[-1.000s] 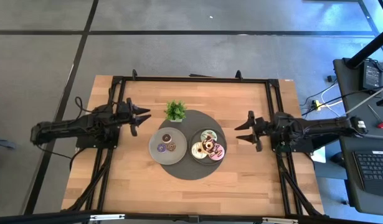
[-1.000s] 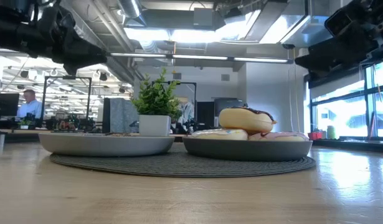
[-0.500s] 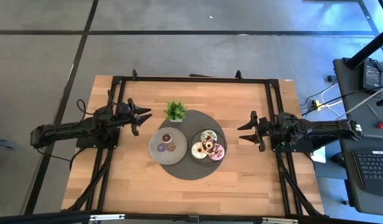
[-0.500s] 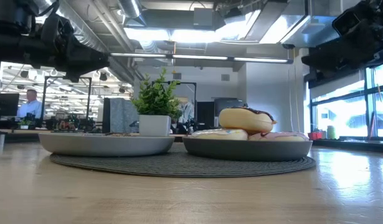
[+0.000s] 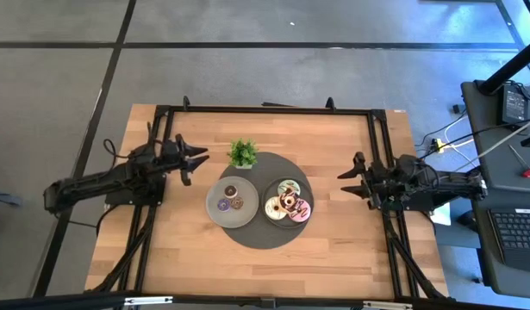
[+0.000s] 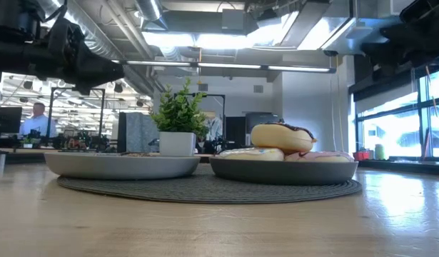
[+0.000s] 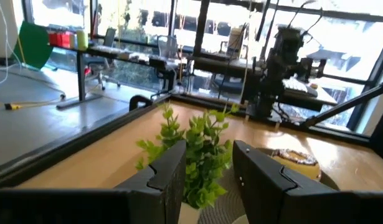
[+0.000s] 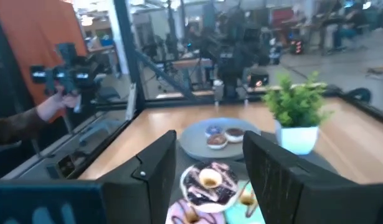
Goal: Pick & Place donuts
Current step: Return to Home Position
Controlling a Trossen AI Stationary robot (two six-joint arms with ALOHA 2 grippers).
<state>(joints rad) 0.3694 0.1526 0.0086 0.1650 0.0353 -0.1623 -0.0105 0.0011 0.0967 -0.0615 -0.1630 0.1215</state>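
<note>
The four big donuts (image 5: 288, 205) are sitting together on the dark plate (image 6: 283, 172), just right of the middle of the high picture. The green donut (image 5: 289, 188), the cream donut (image 5: 272, 207) and the pink donut (image 5: 302, 209) are lying flat and touching each other. The chocolate donut (image 6: 283, 136) is resting on top of them, tipped a little.

Just left of that plate, the grey plate (image 5: 234, 185) is holding the three tiny ones. The purple donut (image 5: 224, 205) and the two brown donuts (image 5: 237, 204) are lying side by side in it, near each other. Both plates are sitting on a round dark mat (image 5: 265, 237) in the middle of the desk (image 5: 187, 258). A small green plant (image 5: 242, 153) in a white pot is standing upright at the mat's upper left edge.

Your left tool (image 5: 196, 166) is hanging in the air at the left of the high picture. It is well apart from the plates and pointing toward the plant. Its fingers are spread apart and holding nothing.

Your right tool (image 5: 349, 183) is hanging at the right of the high picture, well apart from the dark plate and pointing toward it. Its fingers are spread wide too, and nothing is between them.

At the far left of the low picture, a person (image 6: 38, 118) is sitting in the room behind the desk.
</note>
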